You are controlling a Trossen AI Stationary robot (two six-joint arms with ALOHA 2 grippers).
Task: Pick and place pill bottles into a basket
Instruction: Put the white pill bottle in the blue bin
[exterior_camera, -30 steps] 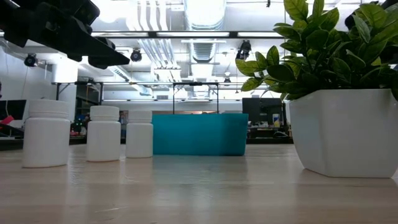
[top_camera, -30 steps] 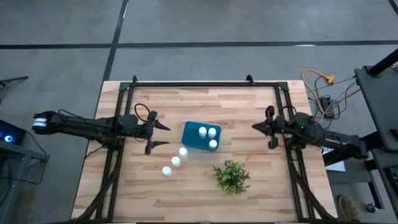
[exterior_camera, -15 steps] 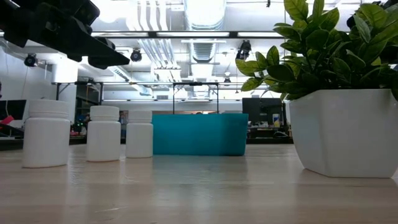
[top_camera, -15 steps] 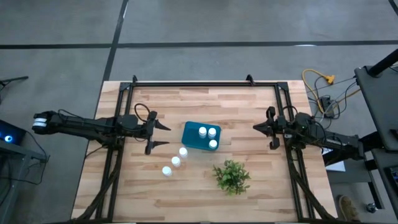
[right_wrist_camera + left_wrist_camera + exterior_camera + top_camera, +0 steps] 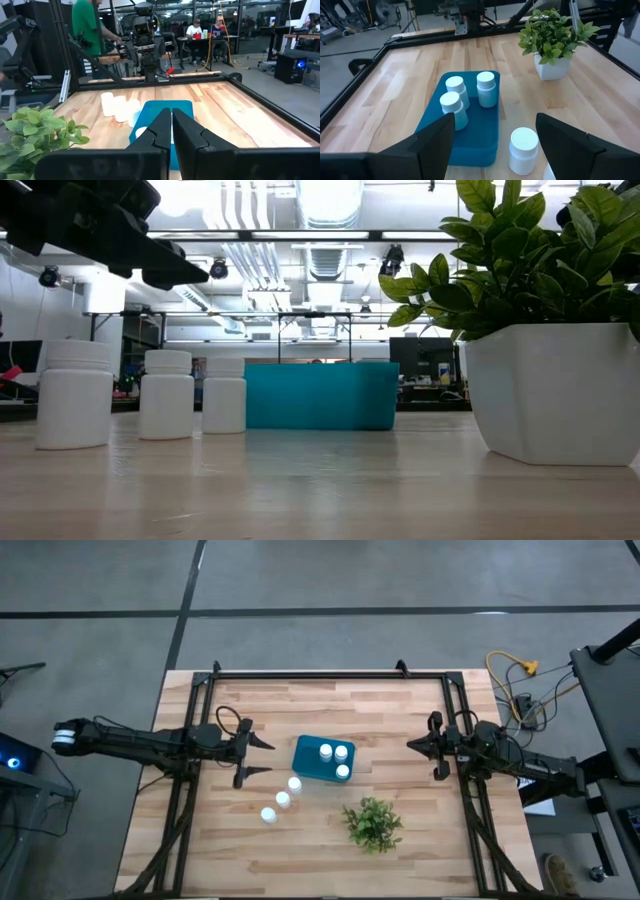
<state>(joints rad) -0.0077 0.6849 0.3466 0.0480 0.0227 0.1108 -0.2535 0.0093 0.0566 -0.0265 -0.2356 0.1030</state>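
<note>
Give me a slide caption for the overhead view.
Three bottles in the basket, three left on the table; open left gripper beside the basket, shut right gripper waiting opposite.

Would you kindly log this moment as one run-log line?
left gripper: open, empty, left of basket | right gripper: shut, empty, waiting right of it | pill bottles: three in basket, three on table

The left gripper (image 5: 268, 758) hangs above the table with its fingers (image 5: 432, 142) spread wide and nothing between them, its arm stretched in from the left, while the right gripper (image 5: 411, 745) waits at the right side, fingers (image 5: 161, 131) pressed together.
</note>
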